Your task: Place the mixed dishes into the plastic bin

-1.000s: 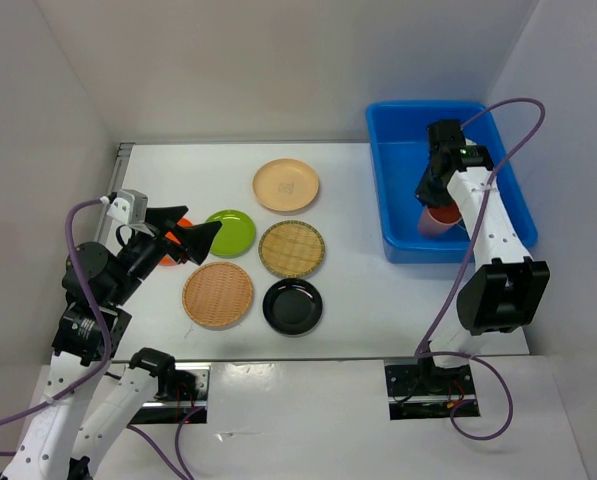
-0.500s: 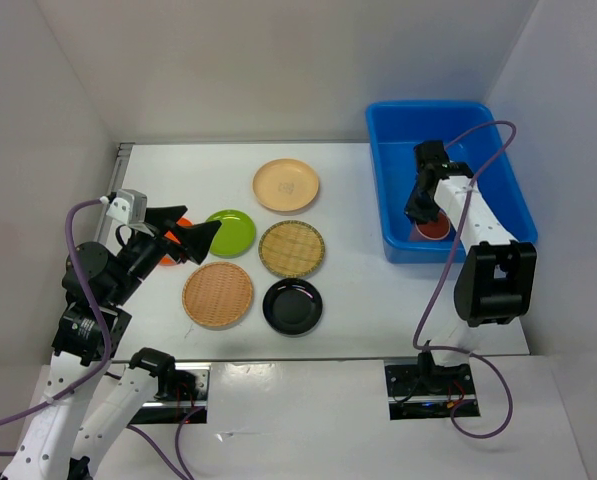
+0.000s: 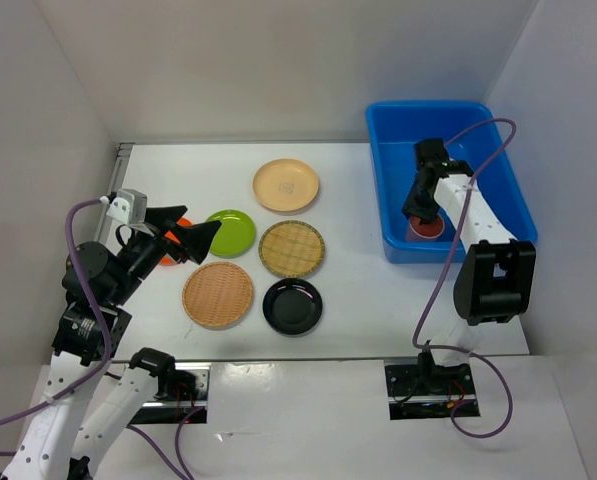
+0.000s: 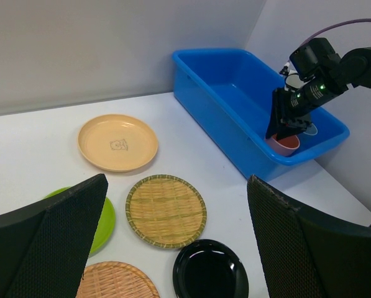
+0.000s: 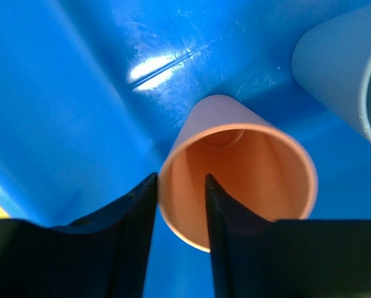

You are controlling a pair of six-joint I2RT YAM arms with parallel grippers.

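The blue plastic bin stands at the right and also shows in the left wrist view. My right gripper is low inside it. Its jaws are slightly parted astride the rim of the pink cup, which stands upright on the bin floor beside the blue cup. My left gripper is wide open and empty above the orange plate, which it mostly hides. On the table lie the lime green plate, the beige plate, two woven plates and the black bowl.
White walls enclose the table on the left, back and right. The bin sits against the right wall. The right arm's purple cable arches over the bin.
My right gripper has lowered the pink cup down onto the bin floor, and its jaws have parted a little. The left arm has not moved.
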